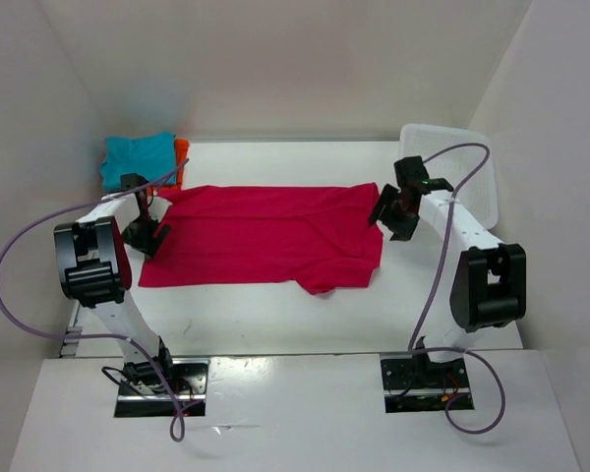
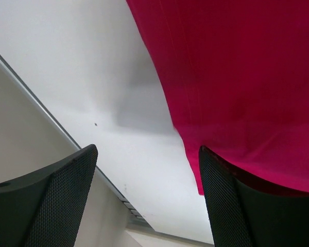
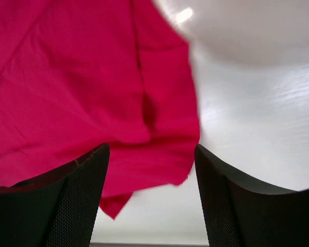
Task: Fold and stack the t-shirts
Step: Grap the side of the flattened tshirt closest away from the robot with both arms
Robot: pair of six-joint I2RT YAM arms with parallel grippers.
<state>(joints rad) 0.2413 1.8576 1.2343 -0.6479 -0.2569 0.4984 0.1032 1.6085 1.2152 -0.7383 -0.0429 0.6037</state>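
Note:
The pink-red t-shirt [image 1: 265, 236] lies spread flat across the middle of the table, one sleeve folded over at its front right. It also shows in the left wrist view [image 2: 237, 77] and the right wrist view [image 3: 82, 87]. The teal t-shirt [image 1: 136, 157] lies folded at the back left on the orange t-shirt [image 1: 181, 155], of which only an edge shows. My left gripper [image 1: 146, 236] is open and empty at the shirt's left edge. My right gripper [image 1: 391, 214] is open and empty over the shirt's right edge.
A white basket [image 1: 462, 167] stands at the back right, behind the right arm. White walls close in the table on the left, back and right. The table's left edge rail [image 2: 51, 123] runs close beside the left gripper.

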